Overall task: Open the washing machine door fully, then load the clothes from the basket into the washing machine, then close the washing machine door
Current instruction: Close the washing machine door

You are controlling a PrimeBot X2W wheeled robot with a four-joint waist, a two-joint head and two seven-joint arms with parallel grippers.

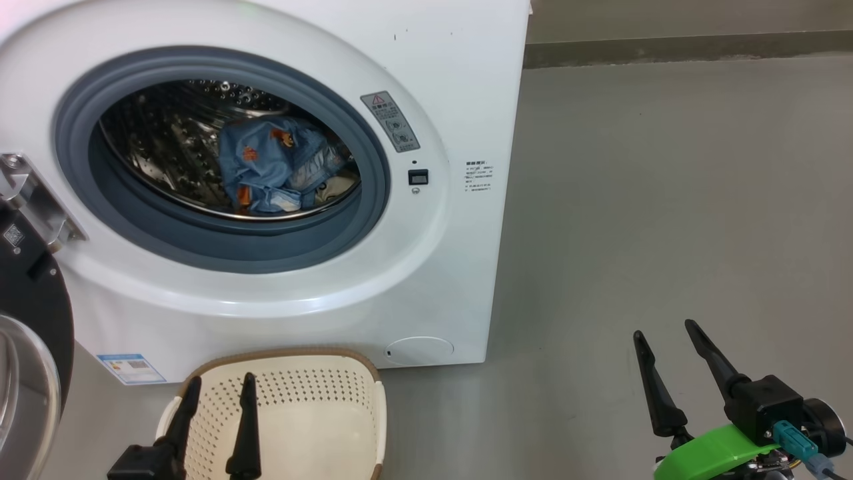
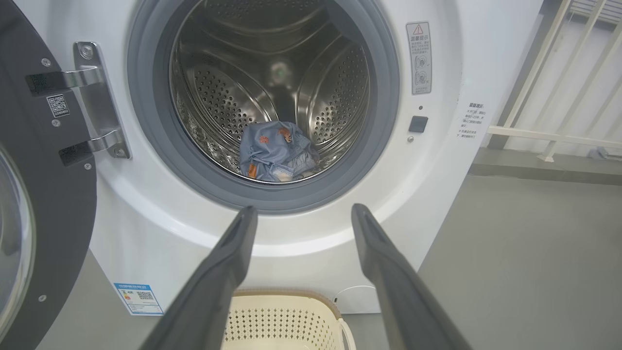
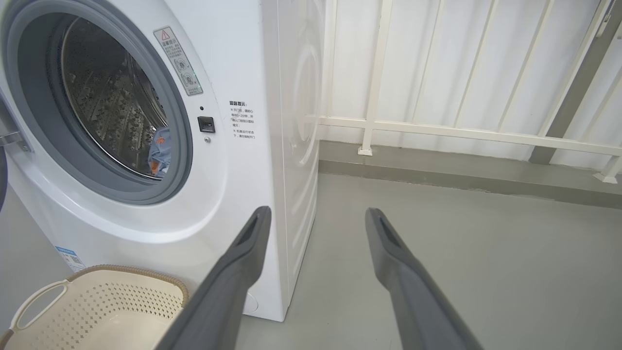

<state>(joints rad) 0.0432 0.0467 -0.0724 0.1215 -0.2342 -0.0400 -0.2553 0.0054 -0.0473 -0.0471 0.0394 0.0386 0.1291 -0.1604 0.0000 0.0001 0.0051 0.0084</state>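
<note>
The white washing machine (image 1: 440,80) stands with its black-rimmed door (image 1: 30,347) swung wide to the left on its steel hinge. Light blue clothes (image 1: 276,167) with orange prints lie inside the steel drum, also seen as clothes (image 2: 274,153) and clothes (image 3: 159,153) from the wrists. The cream basket (image 1: 363,400) sits on the floor before the machine, with nothing visible in it. My left gripper (image 1: 220,387) hangs open over the basket, nothing between its fingers. My right gripper (image 1: 666,330) stands open above bare floor to the machine's right, holding nothing.
Grey floor (image 1: 666,200) stretches to the right of the machine. A white railing (image 3: 437,131) on a low kerb runs behind and to the right. The open door fills the space at the machine's left.
</note>
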